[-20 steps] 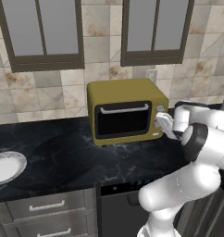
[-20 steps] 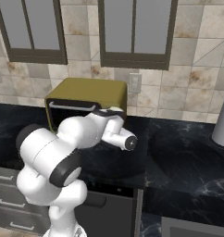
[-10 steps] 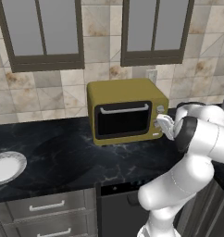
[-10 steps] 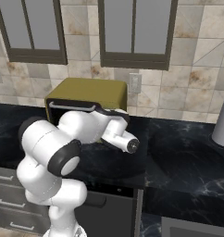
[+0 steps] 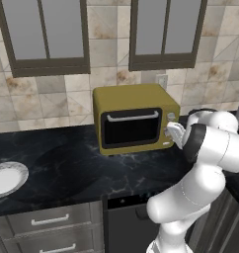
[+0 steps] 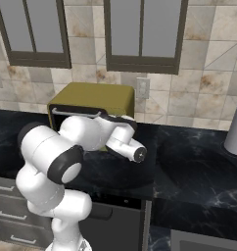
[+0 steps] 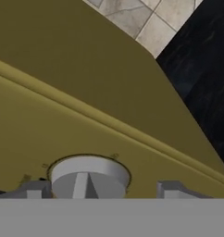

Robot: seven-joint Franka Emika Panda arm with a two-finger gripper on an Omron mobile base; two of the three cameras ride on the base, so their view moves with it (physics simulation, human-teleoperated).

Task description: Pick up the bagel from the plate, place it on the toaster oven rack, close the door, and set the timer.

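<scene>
The olive-yellow toaster oven [image 5: 134, 99] [image 6: 98, 95] [image 7: 86, 92] stands on the black counter with its dark glass door [image 5: 131, 129] shut, so the toaster oven rack is hidden behind it. My gripper [image 5: 172, 132] [image 7: 104, 190] is at the oven's knob column, on the right of its front. In the hand view a pale round knob [image 7: 88, 178] sits between the fingertips [image 7: 35, 189]. The left tip is against it and the right tip stands a little apart. The white plate [image 5: 22, 173] lies far left on the counter with nothing on it. The bagel is out of view.
A grey cylinder [image 6: 235, 130] stands at the far right of the counter. Grey-paned wall cabinets [image 5: 45, 34] hang above the oven, and a wall outlet [image 6: 142, 88] is behind it. Drawers [image 5: 50, 220] run below the counter edge.
The jaws have narrowed around the knob. The hand has stayed at the oven's knob column while the elbow shifted slightly.
</scene>
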